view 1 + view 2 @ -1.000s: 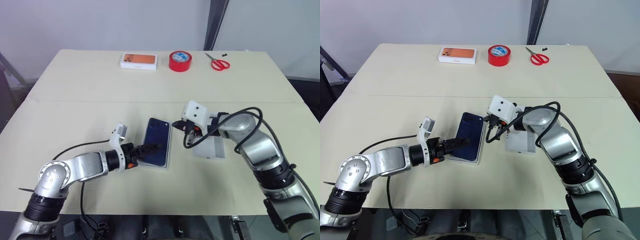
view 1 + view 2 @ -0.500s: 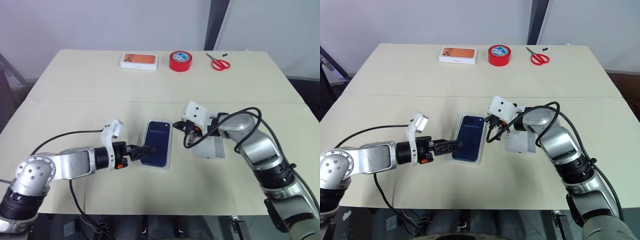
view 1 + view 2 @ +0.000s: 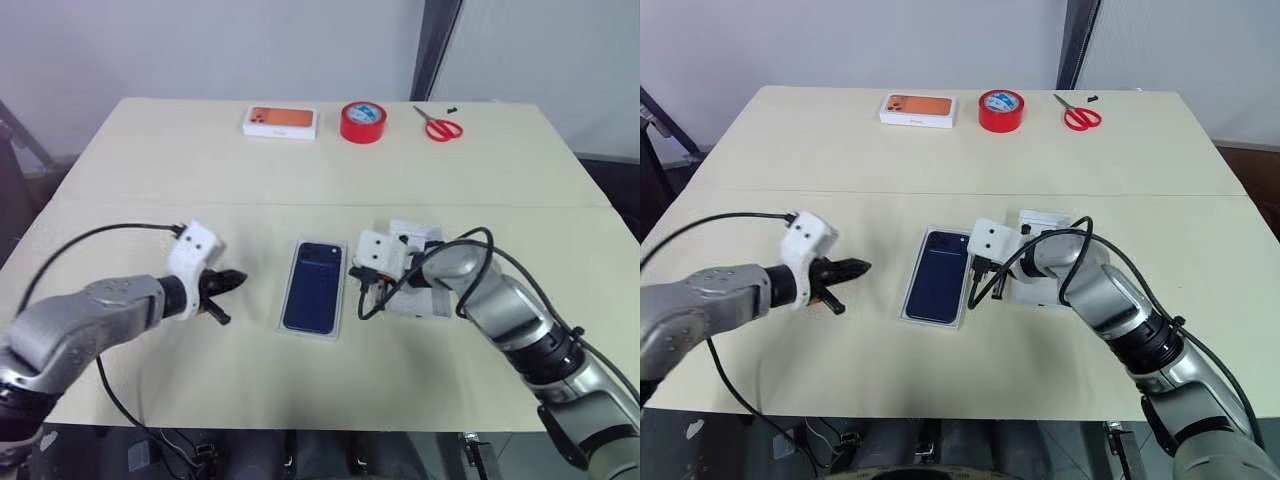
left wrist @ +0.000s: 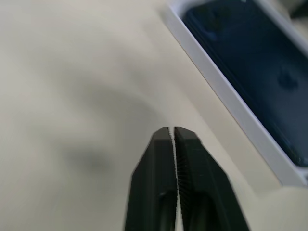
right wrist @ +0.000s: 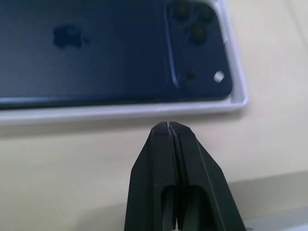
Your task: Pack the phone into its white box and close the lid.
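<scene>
The dark navy phone (image 3: 313,285) lies back up inside the white box (image 3: 308,332) at the table's middle, with its lens cluster at the far corner. My left gripper (image 3: 232,281) is shut and empty. It hovers to the left of the box, a short gap from it, and its wrist view shows the box rim (image 4: 226,94). My right gripper (image 5: 167,125) is shut and empty, its tips just off the box's right long side near the lenses (image 5: 192,29). The lid (image 3: 430,300) lies to the right of the box, partly hidden by my right wrist.
At the table's far edge stand a small white box with an orange printed face (image 3: 281,121), a red tape roll (image 3: 361,121) and red scissors (image 3: 437,127). Black cables loop off both wrists. Bare table lies to the left and along the front edge.
My left gripper has pulled back to the left from the box's edge, rolled and shut. The right gripper has sunk closer to the box's right side. The phone stays in the box.
</scene>
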{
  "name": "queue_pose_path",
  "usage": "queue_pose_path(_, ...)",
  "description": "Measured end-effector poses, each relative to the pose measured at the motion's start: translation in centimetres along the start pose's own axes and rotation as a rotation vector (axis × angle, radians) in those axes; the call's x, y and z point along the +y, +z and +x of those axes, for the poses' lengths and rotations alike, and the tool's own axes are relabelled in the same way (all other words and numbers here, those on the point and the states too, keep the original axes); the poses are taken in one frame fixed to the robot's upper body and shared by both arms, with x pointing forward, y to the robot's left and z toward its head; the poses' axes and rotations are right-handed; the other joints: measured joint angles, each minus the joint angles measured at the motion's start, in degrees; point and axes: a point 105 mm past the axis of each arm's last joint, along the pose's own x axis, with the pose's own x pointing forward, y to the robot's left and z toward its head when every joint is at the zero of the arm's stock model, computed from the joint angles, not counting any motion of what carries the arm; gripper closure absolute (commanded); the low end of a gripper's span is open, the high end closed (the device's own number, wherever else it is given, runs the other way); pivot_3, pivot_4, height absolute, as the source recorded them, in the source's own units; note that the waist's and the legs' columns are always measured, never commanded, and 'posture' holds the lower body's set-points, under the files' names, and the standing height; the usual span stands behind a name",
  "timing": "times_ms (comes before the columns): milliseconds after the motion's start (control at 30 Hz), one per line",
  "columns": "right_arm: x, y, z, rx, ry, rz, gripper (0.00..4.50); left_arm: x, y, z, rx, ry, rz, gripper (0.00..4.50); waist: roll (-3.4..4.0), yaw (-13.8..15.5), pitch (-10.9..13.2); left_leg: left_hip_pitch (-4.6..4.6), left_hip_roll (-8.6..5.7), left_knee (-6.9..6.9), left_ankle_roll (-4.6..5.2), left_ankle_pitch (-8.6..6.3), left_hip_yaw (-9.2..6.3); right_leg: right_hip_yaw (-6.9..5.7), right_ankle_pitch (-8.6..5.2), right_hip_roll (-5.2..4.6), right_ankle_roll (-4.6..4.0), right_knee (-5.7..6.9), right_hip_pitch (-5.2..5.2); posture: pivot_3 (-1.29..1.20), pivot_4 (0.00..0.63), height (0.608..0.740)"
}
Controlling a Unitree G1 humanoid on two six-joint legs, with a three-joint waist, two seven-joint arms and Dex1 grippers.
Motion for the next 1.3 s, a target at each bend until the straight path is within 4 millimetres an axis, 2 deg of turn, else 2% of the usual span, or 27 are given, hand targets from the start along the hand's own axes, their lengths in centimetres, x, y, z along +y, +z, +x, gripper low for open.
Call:
queue_pose_path(167, 0.8, -0.5, 0.6, 0.053, 0.021, -0.014, 4.50, -2.3, -0.1, 3.1, 0.034, -0.117, 0.106, 4.38, -0.03, 0.0, 0.0, -0.04, 0.00, 0.01, 0.07, -0.03, 0.00, 0.00, 0.05, 0.00, 0.09, 0.01, -0.03, 0.00, 0.150, 0.725)
queue_pose_path(367, 1.5, -0.3, 0.6, 0.071, 0.033, -0.039, 4.50, -3.5, 0.5, 5.1, 0.039, -0.176, 0.142, 4.38, -0.01, 0.2, 0.0, -0.03, 0.01, 0.12, 0.31, -0.15, -0.02, -0.04, 0.06, 0.03, 0.10, 0.08, 0.03, 0.00, 0.150, 0.725)
queue_pose_path(567, 0.4, -1.9, -0.6, 0.140, -0.001, -0.030, 4.50, -4.9, 1.8, 7.5, 0.028, -0.245, 0.135, 4.38, 0.01, 1.7, 0.0, 0.01, -0.07, 0.33, 0.43, -0.20, -0.07, -0.09, 0.05, -0.01, 0.11, -0.03, 0.29, 0.00, 0.150, 0.725)
queue_pose_path(700, -0.5, -3.7, -2.5, 0.202, -0.023, -0.013, 4.50, -6.9, 2.9, 9.2, 0.017, -0.318, 0.158, 4.38, 0.02, 2.2, 0.0, -0.14, -0.07, 0.80, 0.59, -0.30, -0.08, -0.10, 0.04, -0.01, 0.13, -0.04, 0.37, 0.00, 0.150, 0.725)
queue_pose_path(967, 0.2, -5.7, -4.4, 0.249, -0.006, 0.011, 4.50, -8.8, 3.6, 10.8, 0.009, -0.385, 0.175, 4.38, 0.02, 2.8, 0.0, -0.14, -0.09, 1.01, 0.79, -0.43, -0.04, -0.09, 0.04, -0.08, 0.13, -0.11, 0.48, 0.00, 0.150, 0.725)
queue_pose_path(1300, 0.1, -6.4, -5.0, 0.264, -0.016, 0.012, 4.50, -9.6, 3.7, 11.1, 0.011, -0.423, 0.181, 4.38, 0.02, 2.8, 0.0, -0.14, -0.08, 1.00, 0.75, -0.42, -0.04, -0.08, 0.04, -0.11, 0.12, -0.12, 0.48, 0.00, 0.150, 0.725)
